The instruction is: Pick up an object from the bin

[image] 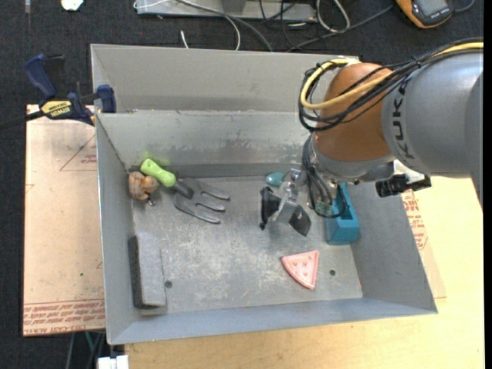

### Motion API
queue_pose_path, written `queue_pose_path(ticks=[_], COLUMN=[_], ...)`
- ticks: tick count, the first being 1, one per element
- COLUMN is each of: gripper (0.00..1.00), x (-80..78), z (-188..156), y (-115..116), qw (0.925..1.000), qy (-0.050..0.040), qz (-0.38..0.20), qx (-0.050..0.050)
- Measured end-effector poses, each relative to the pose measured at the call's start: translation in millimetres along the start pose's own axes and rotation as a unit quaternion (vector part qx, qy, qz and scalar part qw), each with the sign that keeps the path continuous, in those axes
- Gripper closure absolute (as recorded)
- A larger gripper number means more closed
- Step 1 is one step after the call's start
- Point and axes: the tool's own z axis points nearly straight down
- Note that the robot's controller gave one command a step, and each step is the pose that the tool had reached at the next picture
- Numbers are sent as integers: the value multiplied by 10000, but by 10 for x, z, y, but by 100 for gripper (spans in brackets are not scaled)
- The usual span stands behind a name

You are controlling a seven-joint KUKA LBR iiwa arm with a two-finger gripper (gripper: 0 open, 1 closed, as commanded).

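Grey metal bin (231,141), with the end effector (284,212) spread wide and holding nothing: might shut on nothing, or bump the blue plastic block (343,223) just beside it.

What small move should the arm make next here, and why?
Probably shift the gripper toward the view's bottom, over the pink wedge. Its fingers are open with only bare bin floor between them, and the wedge lies close by, flat and apart from other things.
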Motion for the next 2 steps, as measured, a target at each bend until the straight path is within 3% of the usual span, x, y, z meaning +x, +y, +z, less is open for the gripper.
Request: queue_pose_path(ticks=[1, 2], gripper=[100, 100], x=[-11, -22], z=[-343, -479], y=[7, 14], qw=[10000, 10000], qy=[-9, -27], qz=[-2, -5], qx=[-4, -13])
